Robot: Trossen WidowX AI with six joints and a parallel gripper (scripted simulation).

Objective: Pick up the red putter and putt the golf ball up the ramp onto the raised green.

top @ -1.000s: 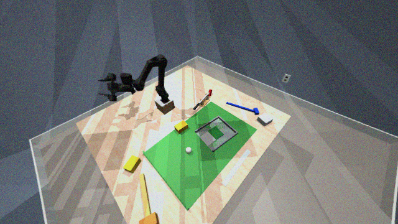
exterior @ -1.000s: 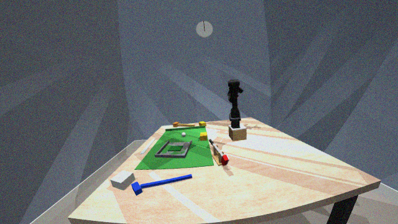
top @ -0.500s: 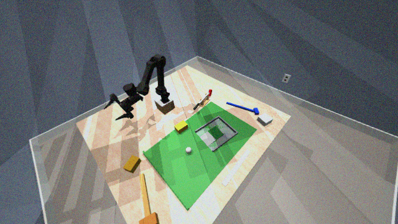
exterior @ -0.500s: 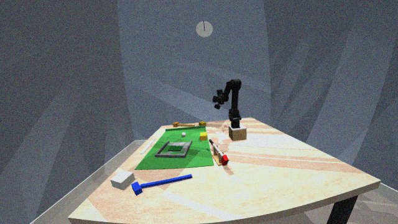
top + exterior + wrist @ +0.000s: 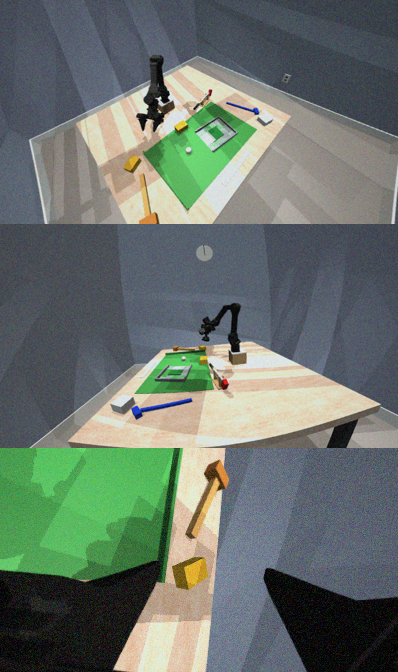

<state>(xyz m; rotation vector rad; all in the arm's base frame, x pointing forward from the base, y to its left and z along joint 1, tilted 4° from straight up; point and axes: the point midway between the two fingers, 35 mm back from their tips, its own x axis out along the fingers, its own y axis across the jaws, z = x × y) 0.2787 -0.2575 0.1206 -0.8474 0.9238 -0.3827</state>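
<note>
The top view looks down steeply from high beyond one corner of the green mat (image 5: 199,155); the exterior view faces the mat (image 5: 183,376) lower, from the opposite side; the wrist view looks down close on the mat's edge (image 5: 100,503); all three share it.
</note>
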